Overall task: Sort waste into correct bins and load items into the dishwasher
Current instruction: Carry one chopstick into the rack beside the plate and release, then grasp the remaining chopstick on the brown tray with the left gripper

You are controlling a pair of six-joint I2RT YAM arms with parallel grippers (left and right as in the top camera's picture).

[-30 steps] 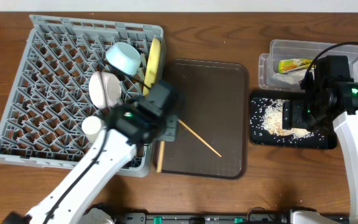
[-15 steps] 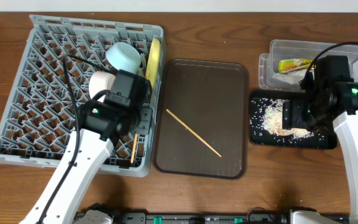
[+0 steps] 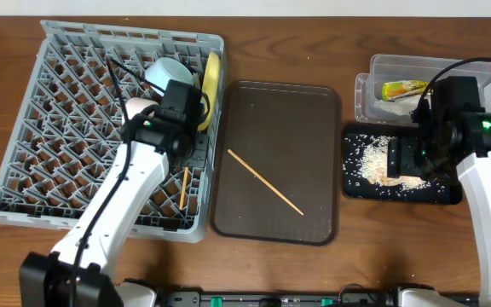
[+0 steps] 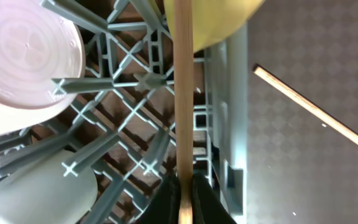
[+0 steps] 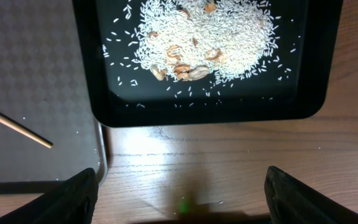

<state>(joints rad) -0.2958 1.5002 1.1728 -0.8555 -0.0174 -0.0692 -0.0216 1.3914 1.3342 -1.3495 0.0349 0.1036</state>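
The left gripper [image 4: 185, 194] was over the right side of the big grey dish rack [image 3: 66, 111]. Its jaws were closed tight near the middle of a wooden chopstick [image 4: 183, 93]. That chopstick lay along the rack, close to its right wall, and its far end pointed at the yellow plate [image 3: 212, 75]. The plate stood on its edge at the back right of the rack. A blue bowl [image 3: 167, 75] sat just beside the plate. A white bowl [image 4: 23, 56] was in the rack to the left of the held chopstick, and a white cup [image 4: 39, 193] sat near it. The other chopstick [image 3: 265, 182] lay slanted on the brown tray [image 3: 297, 119], with one end close to the rack. The right gripper [image 5: 185, 199] hung over the wooden table [image 5: 229, 155], just beside the black tray [image 5: 316, 74]. Its jaws were wide open and held nothing. Rice [image 5: 210, 31] and food bits lay in a heap in the black tray. A snack wrapper [image 3: 403, 88] lay in the clear tub [image 3: 382, 64] behind it.
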